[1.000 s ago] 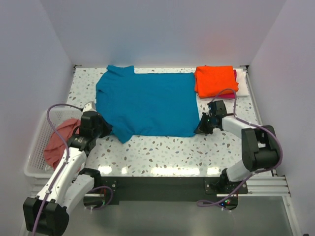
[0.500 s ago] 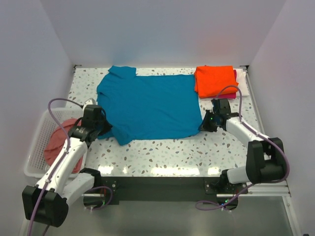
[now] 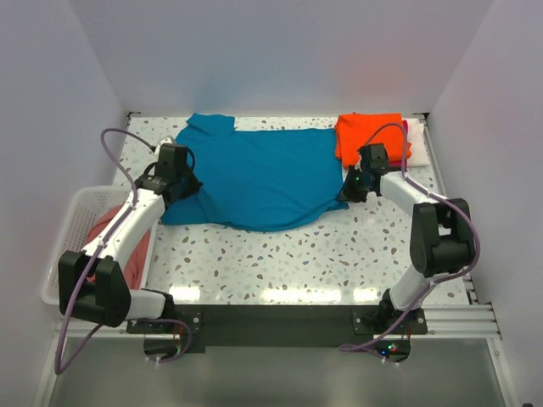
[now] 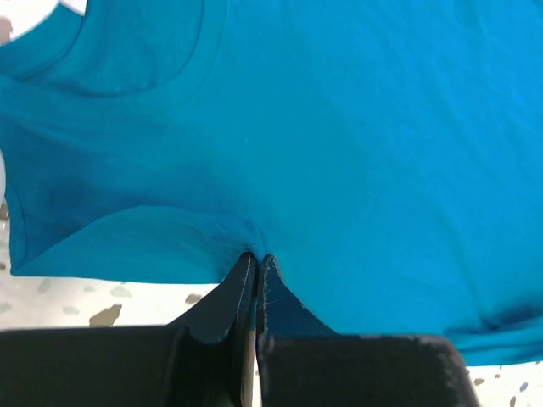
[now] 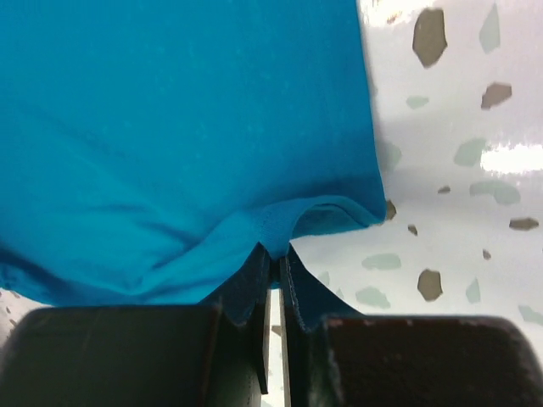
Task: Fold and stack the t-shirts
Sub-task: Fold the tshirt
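Note:
The teal-blue t-shirt (image 3: 254, 174) lies spread on the table, its near edge lifted and carried toward the back. My left gripper (image 3: 181, 182) is shut on its left edge (image 4: 254, 253). My right gripper (image 3: 349, 191) is shut on its right hem (image 5: 276, 248). The folded bright orange t-shirt (image 3: 372, 138) lies at the back right, on top of the magenta t-shirt (image 3: 405, 158), of which only an edge shows. The dusty salmon-pink t-shirt (image 3: 127, 246) lies crumpled in the basket at the left.
The white lattice basket (image 3: 72, 222) hangs off the table's left edge. A white folded cloth (image 3: 417, 144) lies under the stack at the back right. The speckled table (image 3: 339, 254) ends in walls at the back and sides.
Both grippers have moved toward the back of the table, pulling the teal shirt's near edge up and over with them. The shirt's near part now lies further back.

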`<action>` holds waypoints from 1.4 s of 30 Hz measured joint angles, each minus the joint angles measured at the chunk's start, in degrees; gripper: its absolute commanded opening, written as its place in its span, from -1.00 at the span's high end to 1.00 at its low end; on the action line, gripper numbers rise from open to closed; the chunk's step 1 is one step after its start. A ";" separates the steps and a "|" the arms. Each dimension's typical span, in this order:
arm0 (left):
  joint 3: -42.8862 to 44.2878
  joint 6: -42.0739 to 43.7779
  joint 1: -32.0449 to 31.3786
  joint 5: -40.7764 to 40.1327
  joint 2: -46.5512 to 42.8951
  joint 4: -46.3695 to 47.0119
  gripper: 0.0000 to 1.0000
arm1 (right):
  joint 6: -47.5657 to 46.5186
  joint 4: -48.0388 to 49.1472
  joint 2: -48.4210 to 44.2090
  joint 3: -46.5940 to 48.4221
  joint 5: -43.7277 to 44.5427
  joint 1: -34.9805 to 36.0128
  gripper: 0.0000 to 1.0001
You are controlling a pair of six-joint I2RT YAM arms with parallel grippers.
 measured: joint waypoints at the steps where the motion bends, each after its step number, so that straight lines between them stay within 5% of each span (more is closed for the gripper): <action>1: 1.03 0.04 0.04 -0.37 1.11 0.20 1.00 | 0.04 0.04 1.03 0.92 -0.13 -0.15 0.90; 42: 19.26 2.34 7.28 -2.27 17.70 1.99 1.00 | 3.34 1.09 13.57 12.76 -6.84 -6.73 0.92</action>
